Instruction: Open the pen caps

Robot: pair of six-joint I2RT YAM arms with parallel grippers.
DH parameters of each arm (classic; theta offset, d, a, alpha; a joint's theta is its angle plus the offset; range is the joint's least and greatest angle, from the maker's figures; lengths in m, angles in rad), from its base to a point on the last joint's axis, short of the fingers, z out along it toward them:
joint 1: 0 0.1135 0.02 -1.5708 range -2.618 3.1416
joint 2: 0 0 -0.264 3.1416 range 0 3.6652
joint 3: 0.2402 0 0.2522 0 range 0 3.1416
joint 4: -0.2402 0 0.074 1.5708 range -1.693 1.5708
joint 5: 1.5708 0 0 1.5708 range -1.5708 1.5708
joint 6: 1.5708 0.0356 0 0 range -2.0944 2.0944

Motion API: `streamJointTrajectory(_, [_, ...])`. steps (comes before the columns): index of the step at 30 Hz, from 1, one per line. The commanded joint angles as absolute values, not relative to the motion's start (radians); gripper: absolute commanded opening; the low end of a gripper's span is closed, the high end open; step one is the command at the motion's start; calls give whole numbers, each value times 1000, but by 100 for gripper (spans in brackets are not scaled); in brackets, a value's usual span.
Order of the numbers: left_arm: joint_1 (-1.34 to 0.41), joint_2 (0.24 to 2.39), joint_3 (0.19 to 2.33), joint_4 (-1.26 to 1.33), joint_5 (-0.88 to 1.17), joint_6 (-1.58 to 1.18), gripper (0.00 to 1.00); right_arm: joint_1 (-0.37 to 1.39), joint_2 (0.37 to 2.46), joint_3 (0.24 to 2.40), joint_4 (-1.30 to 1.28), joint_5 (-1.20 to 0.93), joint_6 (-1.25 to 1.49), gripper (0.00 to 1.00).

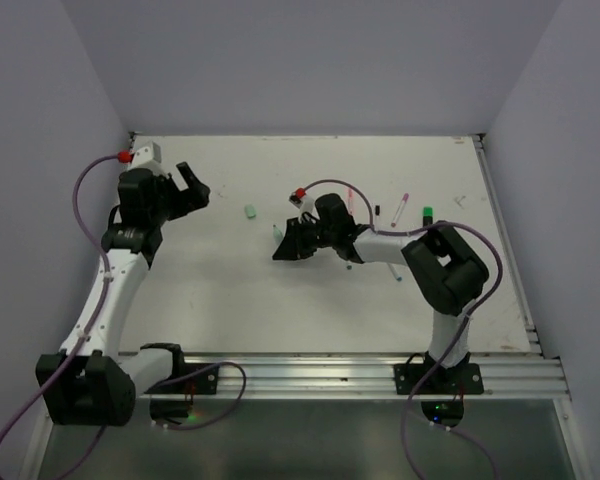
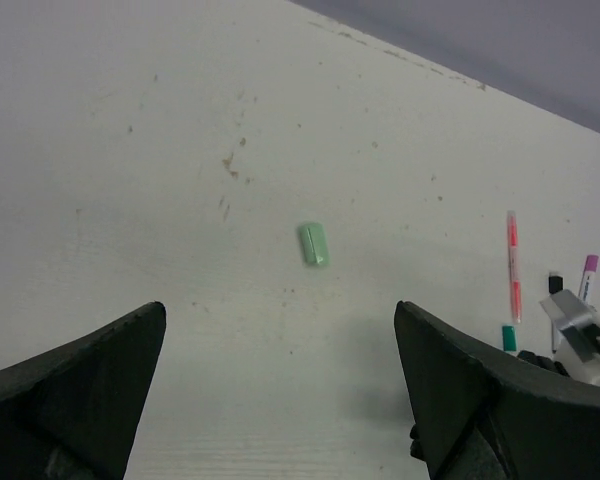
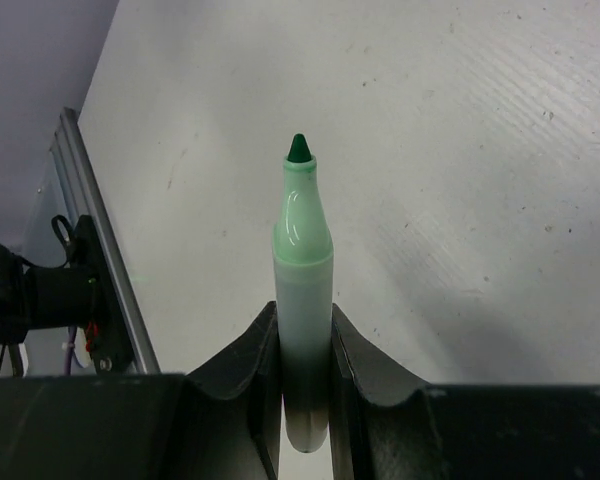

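A pale green pen cap (image 2: 314, 244) lies loose on the white table, also visible from above (image 1: 250, 211). My left gripper (image 2: 280, 335) hovers over the table short of that cap, open wide, with nothing between its fingers (image 2: 80, 390). In the top view the left gripper (image 1: 192, 186) is at the table's back left. My right gripper (image 3: 305, 345) is shut on an uncapped pen (image 3: 302, 270) with a pale green barrel and a bare dark green tip pointing away. In the top view the right gripper (image 1: 283, 246) is mid-table, right of the loose cap.
Several thin pens and small caps lie scattered behind the right arm: an orange-pink pen (image 2: 513, 265), a magenta-tipped pen (image 1: 401, 208), a black cap (image 1: 377, 210), a green cap (image 1: 427, 213) and a teal cap (image 2: 508, 338). An aluminium rail (image 1: 330, 375) runs along the near edge.
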State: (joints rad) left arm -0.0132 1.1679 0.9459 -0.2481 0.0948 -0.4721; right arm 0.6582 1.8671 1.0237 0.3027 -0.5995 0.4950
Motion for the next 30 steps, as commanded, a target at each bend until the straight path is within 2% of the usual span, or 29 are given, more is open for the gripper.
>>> streamJointTrajectory(1, [-8,1031,974,-377,20,-361,100,683,1961,1106,302,-569,538,9])
streamJointTrajectory(8, [-8,963,824,-296,-5,-290,100,707,2120,1225,348,-560,617,12])
streamJointTrajectory(14, [-6,991,825,-314,40,-278,100,719,2157,1236,334,-522,635,21])
streamJointTrajectory(15, [-6,983,816,-302,49,-279,100,719,2164,1232,334,-519,638,28])
streamJointTrajectory(18, [-6,963,804,-293,55,-282,100,719,2171,1224,334,-509,644,39])
streamJointTrajectory(22, [-6,963,805,-295,51,-281,100,719,2168,1204,337,-482,653,48])
streamJointTrajectory(30, [-6,980,805,-311,29,-282,100,713,2099,1138,337,-402,646,49])
